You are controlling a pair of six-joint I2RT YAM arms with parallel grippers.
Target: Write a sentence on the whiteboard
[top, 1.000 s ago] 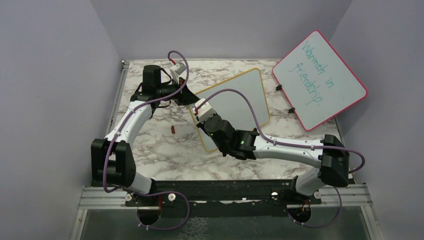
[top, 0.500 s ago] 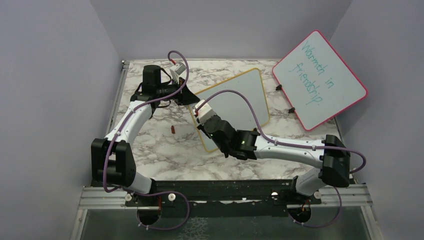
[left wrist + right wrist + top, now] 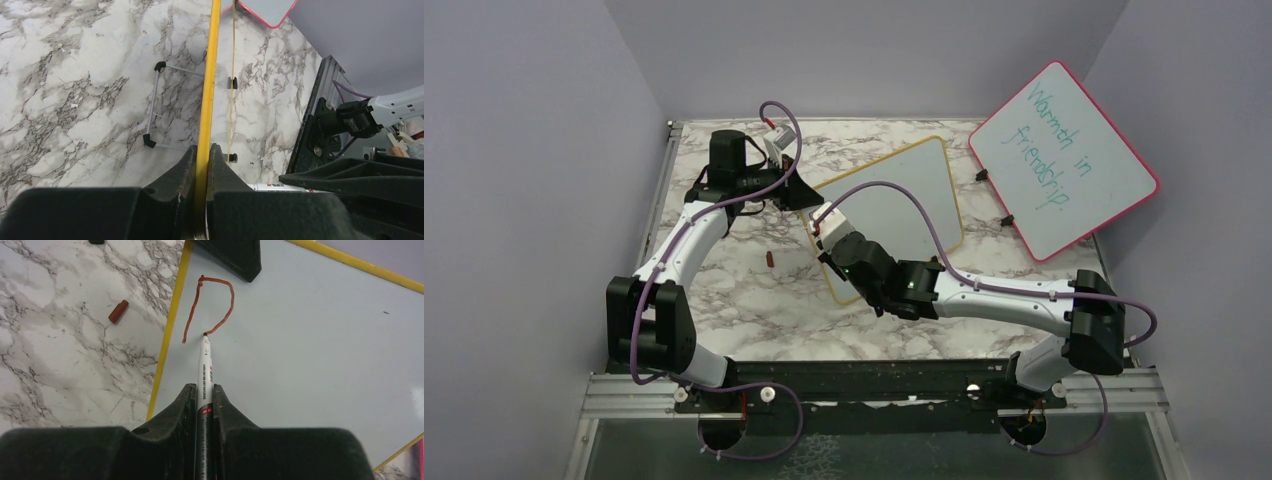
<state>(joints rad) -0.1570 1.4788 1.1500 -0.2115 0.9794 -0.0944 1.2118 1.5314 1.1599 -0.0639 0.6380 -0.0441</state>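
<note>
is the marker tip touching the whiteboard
Touching. The right wrist view shows the marker tip meeting the whiteboard exactly at the end of the red stroke.

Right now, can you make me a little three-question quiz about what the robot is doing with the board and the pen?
1. True or false: the right tool is shut on a marker whose tip touches the whiteboard.
2. What colour is the stroke drawn so far? A) teal B) orange-red C) black
3. What is the left tool pinching?

Key
1. True.
2. B. It is one open loop near the board's edge, not yet a full letter.
3. The whiteboard's yellow frame, seen edge-on between its fingers. A small red cap lies on the table beside the board.
</note>
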